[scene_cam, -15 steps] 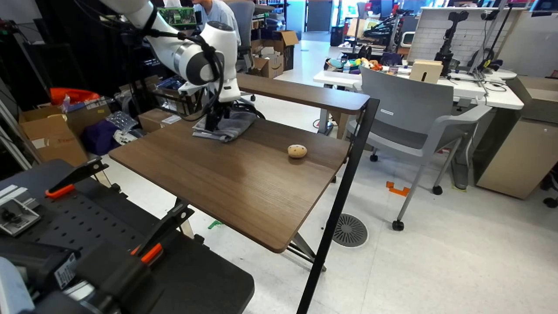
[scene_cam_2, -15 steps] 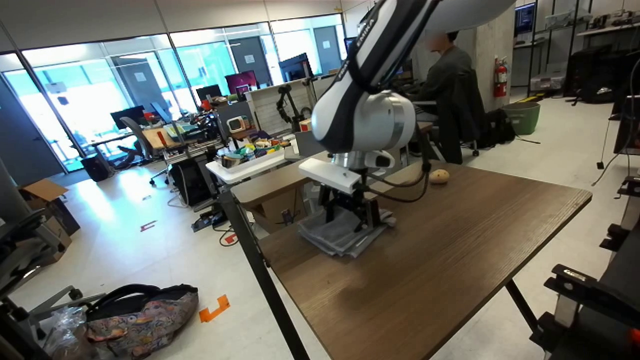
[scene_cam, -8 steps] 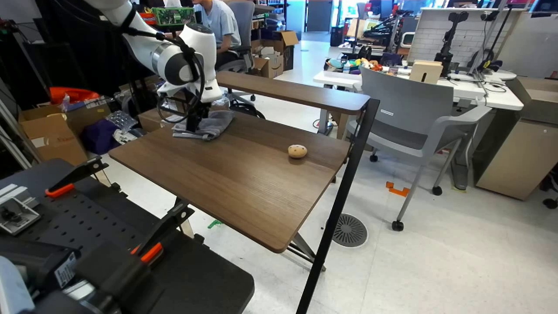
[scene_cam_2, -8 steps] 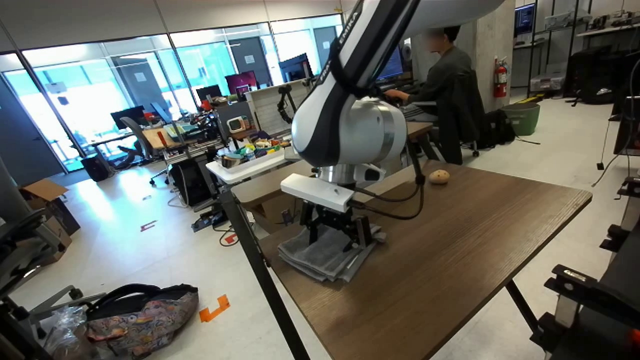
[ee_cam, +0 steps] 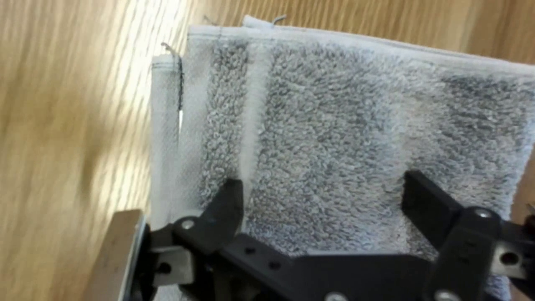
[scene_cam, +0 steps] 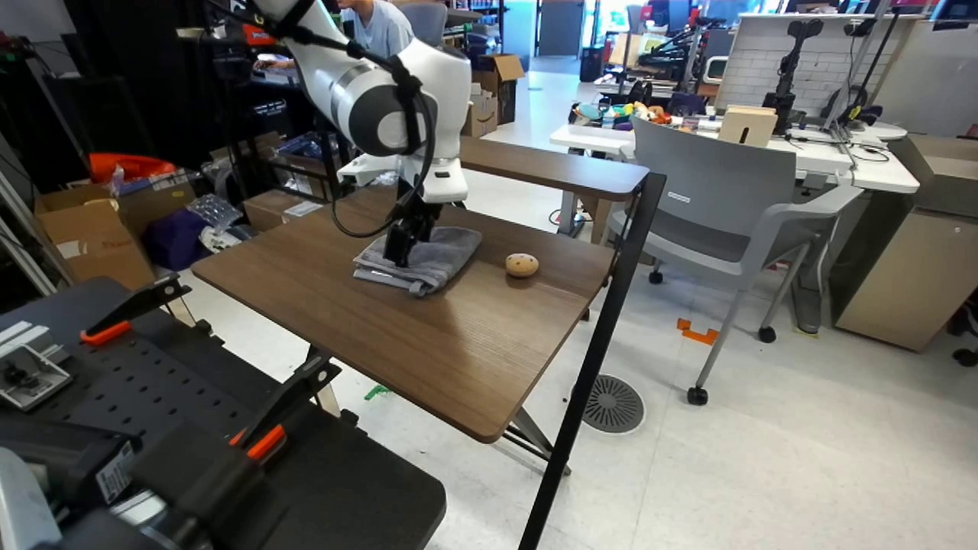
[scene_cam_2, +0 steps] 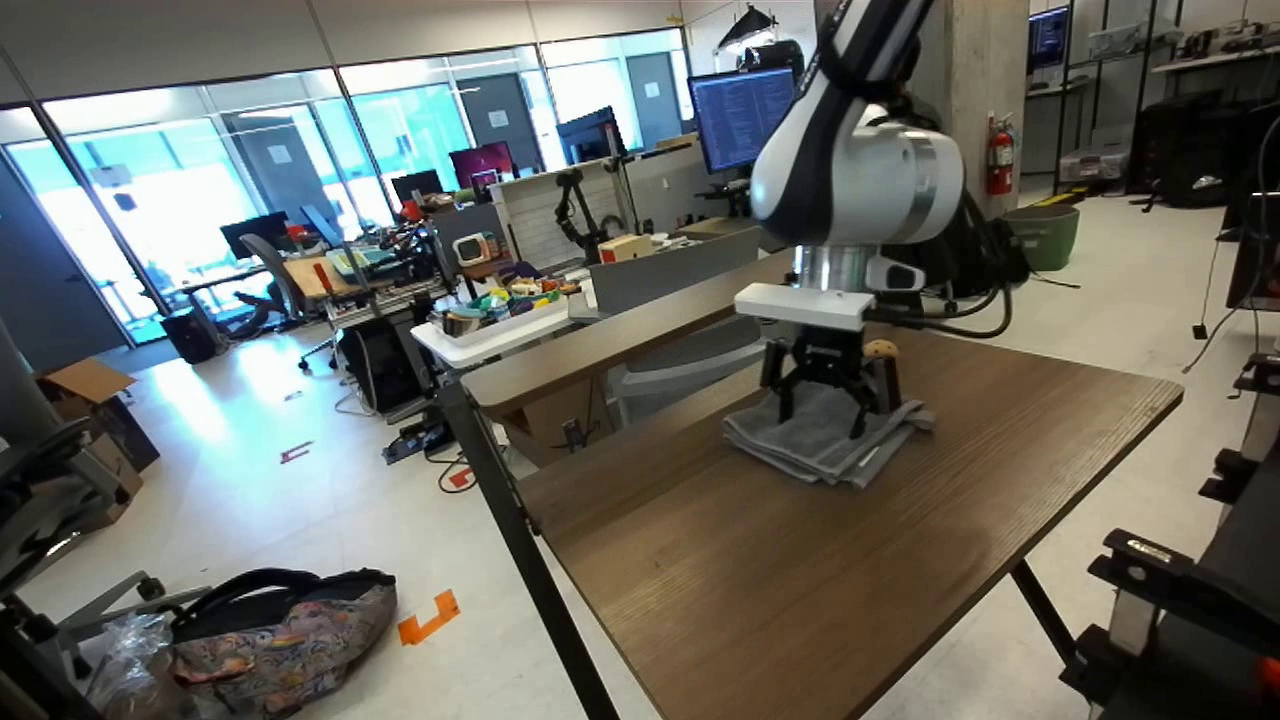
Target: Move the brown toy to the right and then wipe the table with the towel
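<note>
The grey towel [scene_cam: 451,252] lies folded on the brown table [scene_cam: 466,359], its layered edge showing in the wrist view. My gripper [ee_cam: 322,184] stands open above it, fingers [ee_cam: 430,205] wide apart with only flat cloth beneath them. In both exterior views the fingertips come down onto the towel; whether they press hard I cannot tell. The brown toy [scene_cam: 522,265], tan with dark spots, rests on the table a short way from the towel's edge. In an exterior view the toy [scene_cam_2: 882,349] shows partly behind the gripper. It is outside the wrist view.
A raised shelf [scene_cam: 550,164] runs along one long side of the table, joined by a slanted black leg [scene_cam: 596,359]. Beyond it stands a grey chair [scene_cam: 710,198]. A black cart [scene_cam: 359,473] with clamps [scene_cam: 294,397] adjoins the opposite side. Someone sits [scene_cam: 382,27] in the background.
The arm and the towel under it first slid away from the brown toy, then came back past their starting place, now much closer to it. The toy has stayed put; the gripper remains open.
</note>
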Action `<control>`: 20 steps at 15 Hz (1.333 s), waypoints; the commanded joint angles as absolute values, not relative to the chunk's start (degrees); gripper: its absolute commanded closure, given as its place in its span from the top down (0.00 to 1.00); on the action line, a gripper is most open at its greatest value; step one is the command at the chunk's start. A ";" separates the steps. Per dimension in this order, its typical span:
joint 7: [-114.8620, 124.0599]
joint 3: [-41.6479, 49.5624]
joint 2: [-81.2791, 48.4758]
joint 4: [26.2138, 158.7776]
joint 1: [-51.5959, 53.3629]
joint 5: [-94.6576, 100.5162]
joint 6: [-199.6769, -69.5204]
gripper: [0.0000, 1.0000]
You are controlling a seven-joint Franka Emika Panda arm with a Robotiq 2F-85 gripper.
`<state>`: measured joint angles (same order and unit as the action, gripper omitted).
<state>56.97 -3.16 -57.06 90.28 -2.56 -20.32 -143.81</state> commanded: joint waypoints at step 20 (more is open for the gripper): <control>54.37 1.97 -55.81 98.90 19.91 -8.06 -140.09 1.00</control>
